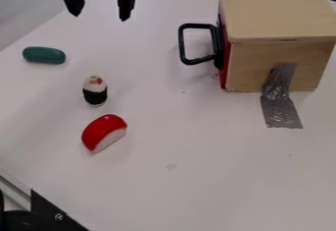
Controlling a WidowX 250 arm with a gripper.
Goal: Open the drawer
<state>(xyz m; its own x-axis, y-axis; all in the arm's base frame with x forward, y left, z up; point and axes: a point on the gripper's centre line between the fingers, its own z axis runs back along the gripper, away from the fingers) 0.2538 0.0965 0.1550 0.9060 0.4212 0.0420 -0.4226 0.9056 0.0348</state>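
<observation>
Spread wide and empty, the gripper (99, 17) should straddle the looped black handle (182, 44), close firmly, then draw the red-fronted drawer (226, 62) straight out of the wooden box (279, 11) at upper right (twisting might jam it).

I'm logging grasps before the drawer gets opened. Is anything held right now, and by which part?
Nothing is held; the pincer hangs open above the table.
</observation>
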